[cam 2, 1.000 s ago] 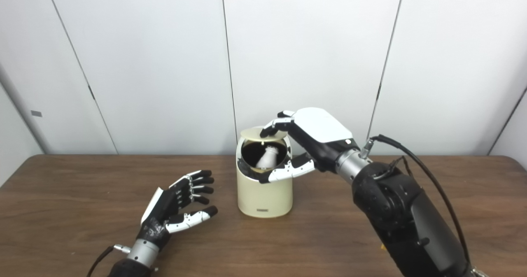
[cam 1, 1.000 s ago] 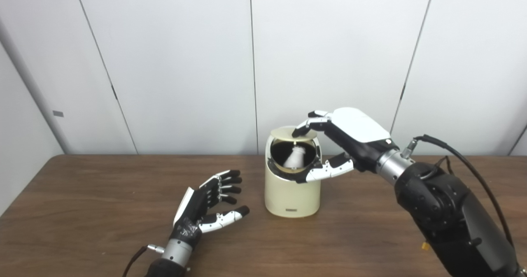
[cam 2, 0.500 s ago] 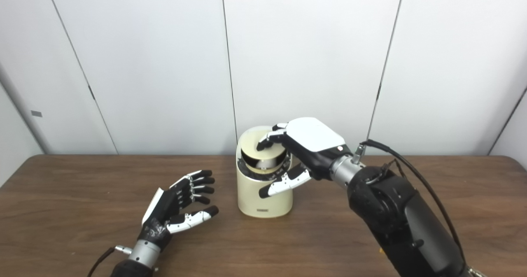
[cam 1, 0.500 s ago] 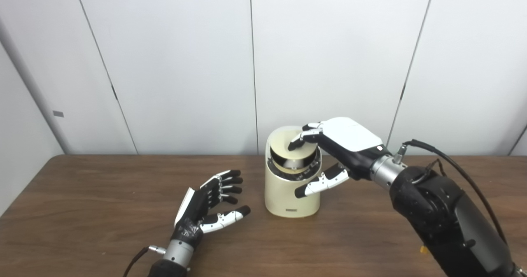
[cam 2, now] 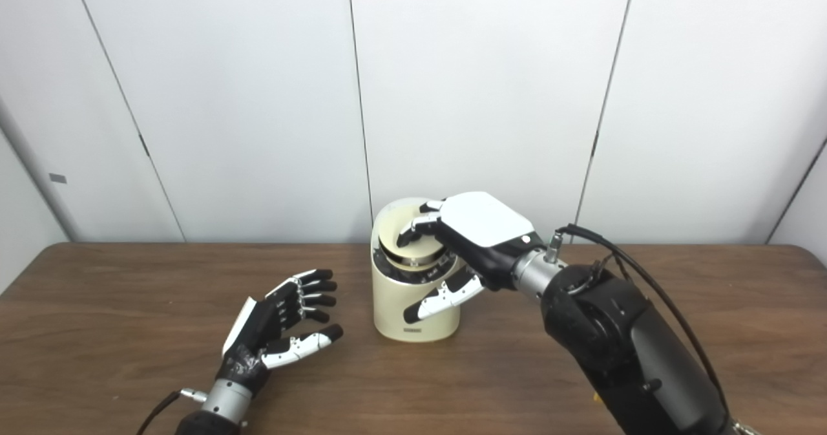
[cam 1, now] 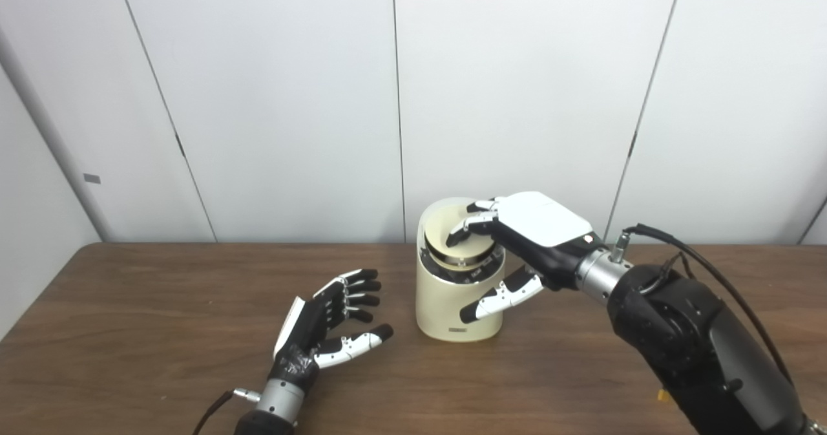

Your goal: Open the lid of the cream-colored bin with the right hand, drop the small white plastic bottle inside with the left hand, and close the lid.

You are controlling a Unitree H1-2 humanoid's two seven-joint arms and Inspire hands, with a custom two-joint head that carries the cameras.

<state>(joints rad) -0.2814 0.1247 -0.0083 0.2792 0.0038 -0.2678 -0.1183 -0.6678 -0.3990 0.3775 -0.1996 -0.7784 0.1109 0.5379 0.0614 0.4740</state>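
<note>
In the left eye view, the cream-colored bin [cam 1: 459, 293] is seen upright on the brown surface [cam 1: 129, 331]. The lid [cam 1: 460, 236] is pressed low into the bin's mouth by the fingers [cam 1: 466, 226] of the right hand [cam 1: 517, 241], whose thumb hangs apart in front of the bin wall; nothing is grasped. The bottle cannot be seen. In the right eye view, the left hand [cam 2: 278, 331] is found to the left of the bin, palm turned toward the bin, fingers part open, holding nothing.
</note>
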